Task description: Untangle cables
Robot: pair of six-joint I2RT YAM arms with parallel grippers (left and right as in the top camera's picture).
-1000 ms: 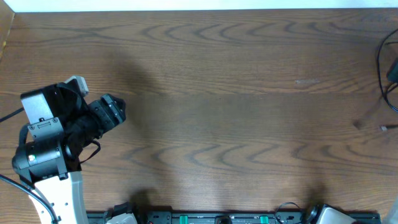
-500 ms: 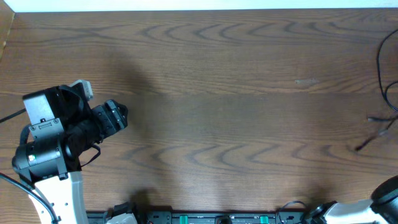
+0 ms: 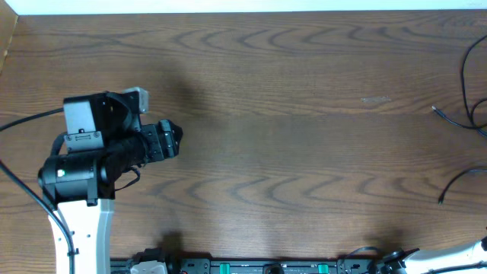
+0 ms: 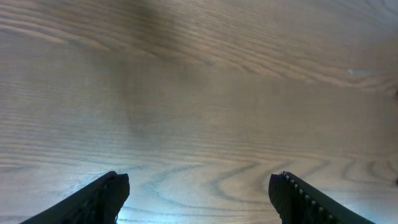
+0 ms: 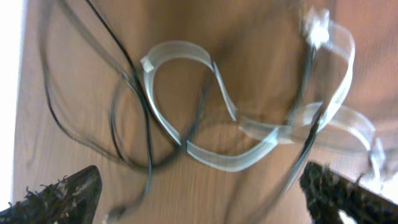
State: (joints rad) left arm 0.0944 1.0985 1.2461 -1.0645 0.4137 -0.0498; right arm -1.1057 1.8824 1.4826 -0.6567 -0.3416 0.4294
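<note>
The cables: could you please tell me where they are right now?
In the overhead view, the cables lie at the table's far right edge, well away from the left arm.

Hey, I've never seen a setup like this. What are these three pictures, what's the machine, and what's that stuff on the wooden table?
This is a robot with two arms at a wooden table, each ending in a two-finger gripper. The overhead view looks straight down: the left arm is plain, the right arm barely shows at the bottom right. The other two views come from cameras on the wrists, so each shows its own dark fingertips. The left gripper is open over bare wood, holding nothing. The right gripper is open too, above a blurred tangle of thin black cables and a white cable; it grips none.
</note>
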